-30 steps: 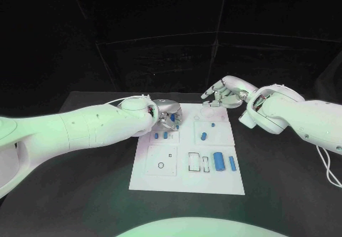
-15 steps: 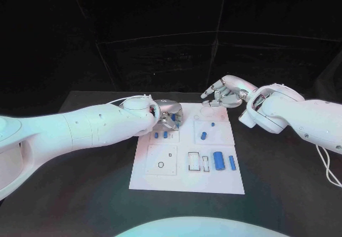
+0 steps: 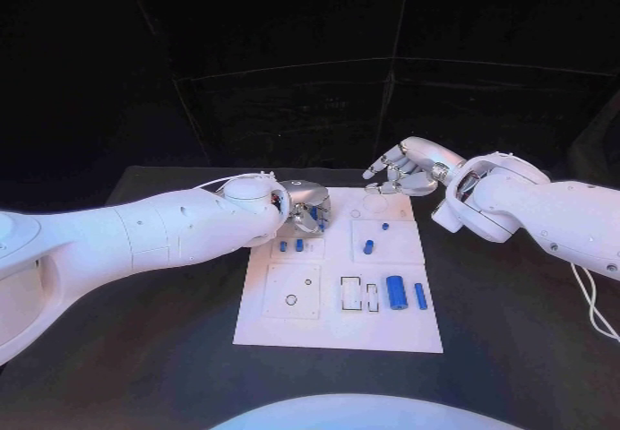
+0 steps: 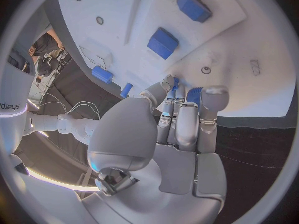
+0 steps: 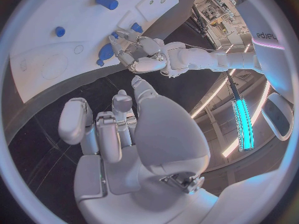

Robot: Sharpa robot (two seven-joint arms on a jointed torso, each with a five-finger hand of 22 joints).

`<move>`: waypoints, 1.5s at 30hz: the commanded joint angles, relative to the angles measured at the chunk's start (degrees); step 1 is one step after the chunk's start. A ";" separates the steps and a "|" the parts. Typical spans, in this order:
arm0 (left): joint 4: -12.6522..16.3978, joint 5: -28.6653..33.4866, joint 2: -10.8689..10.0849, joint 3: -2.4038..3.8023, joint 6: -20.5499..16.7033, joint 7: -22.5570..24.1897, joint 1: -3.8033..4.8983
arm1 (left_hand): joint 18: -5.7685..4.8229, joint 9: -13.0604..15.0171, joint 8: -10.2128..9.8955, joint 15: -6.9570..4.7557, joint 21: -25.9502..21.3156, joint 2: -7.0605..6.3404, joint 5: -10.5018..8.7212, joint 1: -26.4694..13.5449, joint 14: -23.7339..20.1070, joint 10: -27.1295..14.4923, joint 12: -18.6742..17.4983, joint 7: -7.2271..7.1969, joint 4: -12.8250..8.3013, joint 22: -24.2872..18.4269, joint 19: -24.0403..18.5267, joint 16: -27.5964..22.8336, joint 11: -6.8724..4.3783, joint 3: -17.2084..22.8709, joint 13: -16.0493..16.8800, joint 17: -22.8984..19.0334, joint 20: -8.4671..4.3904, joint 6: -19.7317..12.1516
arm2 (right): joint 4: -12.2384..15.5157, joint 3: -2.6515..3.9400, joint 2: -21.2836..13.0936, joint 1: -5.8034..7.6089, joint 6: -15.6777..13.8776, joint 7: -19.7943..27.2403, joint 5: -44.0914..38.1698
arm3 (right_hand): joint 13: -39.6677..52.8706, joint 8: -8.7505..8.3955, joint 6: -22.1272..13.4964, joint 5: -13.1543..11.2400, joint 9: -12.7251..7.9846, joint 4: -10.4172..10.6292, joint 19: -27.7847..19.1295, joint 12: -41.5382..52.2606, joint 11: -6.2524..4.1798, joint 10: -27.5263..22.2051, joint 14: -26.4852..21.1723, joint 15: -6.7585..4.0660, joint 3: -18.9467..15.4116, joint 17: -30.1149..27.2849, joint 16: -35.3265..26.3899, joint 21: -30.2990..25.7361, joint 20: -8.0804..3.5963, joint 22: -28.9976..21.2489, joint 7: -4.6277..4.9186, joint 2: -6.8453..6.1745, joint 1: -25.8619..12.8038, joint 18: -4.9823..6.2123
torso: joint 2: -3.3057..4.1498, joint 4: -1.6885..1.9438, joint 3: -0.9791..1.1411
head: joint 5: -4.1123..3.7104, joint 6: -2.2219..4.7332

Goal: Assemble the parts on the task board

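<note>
1. While the board (image 3: 339,336) lies flat in the middle of the black counter (image 3: 155,358), both arms reach over its far end.
2. The left robot hand (image 3: 307,215) hangs over the board's far left corner, fingers curled downward and close together. In the left wrist view a small blue part (image 4: 194,94) shows between its fingertips (image 4: 213,95); I cannot tell if it is really pinched there.
3. Just beside this hand, two small blue parts (image 3: 291,245) stand side by side on the board; they are the two blue blocks (image 4: 164,42) in the left wrist view.
4. The right robot hand (image 3: 400,172) is above the board's far right corner. Its fingers are half curled and apart, and it holds nothing.
5. One slanted blue part (image 3: 368,246) lies in the middle right field, with a very small blue dot (image 3: 386,226) a little farther from the robot.
6. Near the right edge of the board, a thick blue part (image 3: 397,292) and a thin one (image 3: 420,296) lie side by side, next to dark rectangular slots (image 3: 353,292).
7. A small oval hole (image 3: 292,299) shows in the left near field.
</note>
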 commanded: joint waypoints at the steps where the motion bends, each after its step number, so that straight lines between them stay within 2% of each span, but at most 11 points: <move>1: 0.17 -0.41 -0.50 -0.16 -0.35 -0.68 -0.27 | -0.90 -0.18 -0.40 0.15 0.66 -0.04 -0.14 0.38 0.38 0.97 -0.58 0.34 -0.27 0.64 0.59 0.42 0.07 0.86 -0.22 0.05 0.10 0.47 | 0.09 0.03 0.01 0.10 -0.11 0.50 0.16 | 0.04 0.17 -0.27 0.25 -0.05 0.25 -0.37 -0.26 -0.13 -0.34 5.97 0.13 0.02 15.10 0.16 -0.32 0.13 -0.05 0.22 0.60 0.05 1.06 | -0.03 0.05 -0.03 | -0.08 0.11; 10: 3.64 0.96 -3.33 0.12 -3.60 0.82 -0.19 | -1.02 -0.56 -1.11 0.24 1.84 -0.63 -0.15 -0.23 0.55 2.31 -1.69 0.52 -0.74 1.95 0.71 0.76 0.17 2.21 -1.02 -0.05 0.26 1.10 | 0.03 0.03 0.01 0.09 -0.13 0.58 0.16 | 0.04 0.17 -0.27 0.25 -0.05 0.25 -0.37 -0.26 -0.13 -0.34 5.97 0.13 0.02 15.10 0.16 -0.32 0.13 -0.05 0.22 0.60 0.05 1.06 | -0.05 0.07 -0.01 | -0.02 0.46; 15: 5.80 1.69 -5.40 0.65 -4.73 1.18 -0.12 | -1.01 -0.76 -1.51 0.32 1.97 -0.90 -0.15 -0.55 0.53 2.42 -2.30 0.62 -0.81 2.12 0.60 0.78 0.28 2.62 -1.38 -0.23 0.33 1.10 | 0.00 0.03 -0.04 0.08 -0.16 0.61 0.16 | 0.04 0.17 -0.27 0.25 -0.05 0.25 -0.37 -0.26 -0.13 -0.34 5.97 0.13 0.02 15.10 0.16 -0.32 0.13 -0.05 0.22 0.60 0.05 1.06 | 0.01 0.06 -0.01 | 0.14 0.54; 22: 7.47 2.58 -8.61 1.00 -6.48 2.24 -0.08 | -1.01 -0.85 -1.69 0.37 2.06 -1.17 -0.15 -0.80 0.49 2.63 -2.59 0.64 -0.84 2.26 0.53 0.75 0.31 2.77 -1.55 -0.40 0.38 1.22 | -0.03 0.03 -0.18 0.08 -0.19 0.60 0.16 | 0.04 0.17 -0.27 0.25 -0.05 0.25 -0.37 -0.26 -0.13 -0.34 5.97 0.13 0.02 15.10 0.16 -0.32 0.13 -0.05 0.22 0.60 0.05 1.06 | 0.00 0.05 -0.02 | 0.11 0.63; 28: 8.41 3.01 -10.45 1.08 -6.73 2.52 -0.09 | -1.03 -0.87 -1.73 0.38 2.15 -1.25 -0.15 -0.88 0.50 2.72 -2.68 0.65 -0.84 2.37 0.53 0.79 0.31 2.81 -1.60 -0.38 0.40 1.30 | -0.07 0.03 -0.22 0.07 -0.16 0.62 0.16 | 0.04 0.17 -0.27 0.25 -0.05 0.25 -0.37 -0.26 -0.13 -0.34 5.97 0.13 0.02 15.10 0.16 -0.32 0.13 -0.05 0.22 0.60 0.05 1.06 | 0.03 0.11 -0.04 | 0.15 0.67; 34: 7.97 3.46 -11.00 1.08 -5.74 2.25 -0.09 | -1.03 -0.91 -1.81 0.39 2.21 -1.39 -0.15 -1.01 0.50 2.85 -2.84 0.66 -0.84 2.45 0.50 0.81 0.33 2.87 -1.69 -0.43 0.42 1.40 | -0.10 0.03 -0.22 0.06 -0.11 0.62 0.16 | 0.04 0.17 -0.27 0.25 -0.05 0.25 -0.37 -0.26 -0.13 -0.34 5.97 0.13 0.02 15.10 0.16 -0.32 0.13 -0.05 0.22 0.60 0.05 1.06 | 0.02 0.01 0.00 | 0.34 0.76; 40: 7.12 3.73 -10.86 1.07 -4.96 1.98 -0.12 | -1.01 -0.93 -1.84 0.40 2.16 -1.42 -0.15 -1.06 0.48 2.87 -2.90 0.66 -0.83 2.41 0.45 0.80 0.33 2.89 -1.73 -0.48 0.43 1.43 | -0.15 0.03 -0.21 0.05 -0.09 0.63 0.16 | 0.04 0.17 -0.27 0.25 -0.05 0.25 -0.37 -0.26 -0.13 -0.34 5.97 0.13 0.02 15.10 0.16 -0.32 0.13 -0.05 0.22 0.60 0.05 1.06 | 0.09 0.00 -0.06 | 0.33 0.72; 45: 6.77 3.78 -10.72 1.06 -4.23 1.76 -0.13 | -1.00 -0.95 -1.89 0.42 2.13 -1.46 -0.15 -1.14 0.46 2.91 -2.99 0.67 -0.80 2.38 0.40 0.78 0.35 2.91 -1.77 -0.54 0.45 1.47 | -0.17 0.03 -0.18 0.04 -0.05 0.62 0.16 | 0.04 0.17 -0.27 0.25 -0.05 0.25 -0.37 -0.26 -0.13 -0.34 5.97 0.13 0.02 15.10 0.16 -0.32 0.13 -0.05 0.22 0.60 0.05 1.06 | 0.03 -0.03 0.02 | 0.33 0.63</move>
